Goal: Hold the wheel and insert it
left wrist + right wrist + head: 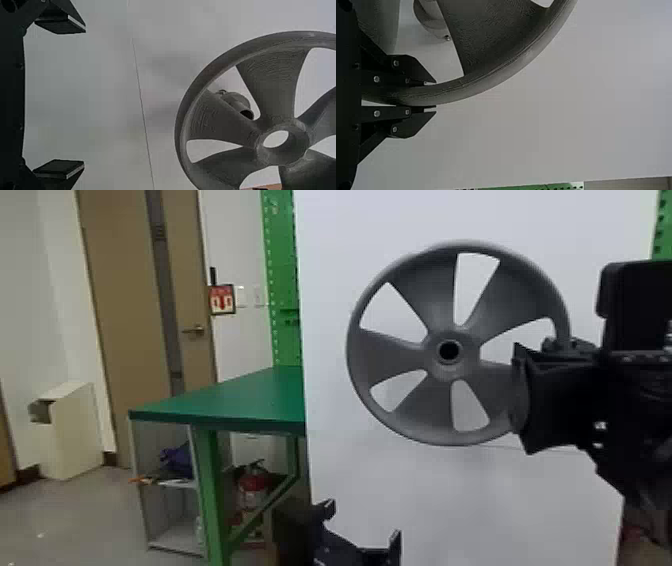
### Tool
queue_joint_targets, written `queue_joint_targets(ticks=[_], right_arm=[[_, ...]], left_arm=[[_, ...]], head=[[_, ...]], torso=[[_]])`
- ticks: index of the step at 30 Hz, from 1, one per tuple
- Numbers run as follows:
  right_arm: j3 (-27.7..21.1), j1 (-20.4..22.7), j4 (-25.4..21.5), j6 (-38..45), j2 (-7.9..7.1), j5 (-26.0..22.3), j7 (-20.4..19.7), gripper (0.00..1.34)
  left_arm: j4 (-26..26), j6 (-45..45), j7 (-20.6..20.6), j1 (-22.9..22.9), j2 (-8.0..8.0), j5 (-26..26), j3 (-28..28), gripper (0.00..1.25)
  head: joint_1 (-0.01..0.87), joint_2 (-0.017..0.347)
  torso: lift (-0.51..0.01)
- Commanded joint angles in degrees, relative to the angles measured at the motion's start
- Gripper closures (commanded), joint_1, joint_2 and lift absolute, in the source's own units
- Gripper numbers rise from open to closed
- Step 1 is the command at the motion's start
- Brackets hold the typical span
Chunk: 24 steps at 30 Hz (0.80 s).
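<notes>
Right pincer: right side of the head view, clamped on the wheel's rim, one finger inside it and the other outside.
Left pincer: bottom edge of the head view, just right of centre, fingers spread well apart with nothing between them.
Wheel: upper right of the head view, upright, its round hub hole facing the camera.
Stub: in the left wrist view, seen behind the wheel through a gap between spokes.
White panel: behind the wheel, from centre to right of the head view.
Green table: left of centre, beside the panel.
Fire extinguisher: lower left of centre, below the tabletop.
Door: upper left.
</notes>
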Motion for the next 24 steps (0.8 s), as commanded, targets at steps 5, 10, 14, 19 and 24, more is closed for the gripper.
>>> queue_joint_targets(ticks=[5, 10, 14, 19, 24], right_arm=[[0.3, -0.7, 0.5, -0.5, 0.05, -0.3, 0.0, 1.08], [0.3, -1.0, 0.9, -0.7, 0.05, -0.3, 0.0, 1.08], [0.3, -1.1, 1.3, -0.8, 0.05, -0.3, 0.0, 1.08], [-0.1, -0.6, 1.3, -1.6, 0.05, -1.3, 0.0, 1.08], [-0.1, -0.6, 1.3, -1.7, 0.05, -1.0, 0.0, 1.08]], left_arm=[[0.1, 0.0, 0.0, -0.1, 0.01, 0.1, -0.1, 0.09], [0.1, 0.1, 0.0, -0.1, 0.10, 0.2, -0.3, 0.09], [0.1, 0.1, 0.0, -0.2, 0.10, 0.2, -0.2, 0.09], [0.1, 0.1, 0.0, -0.1, 0.10, 0.2, -0.3, 0.09], [0.1, 0.3, 0.3, 0.1, 0.19, 0.4, -0.2, 0.09]], head=[[0.176, 0.341], [0.176, 0.341], [0.176, 0.341], [0.176, 0.341], [0.176, 0.341]], torso=[[-0.488], [-0.488], [-0.488], [-0.488], [-0.488]])
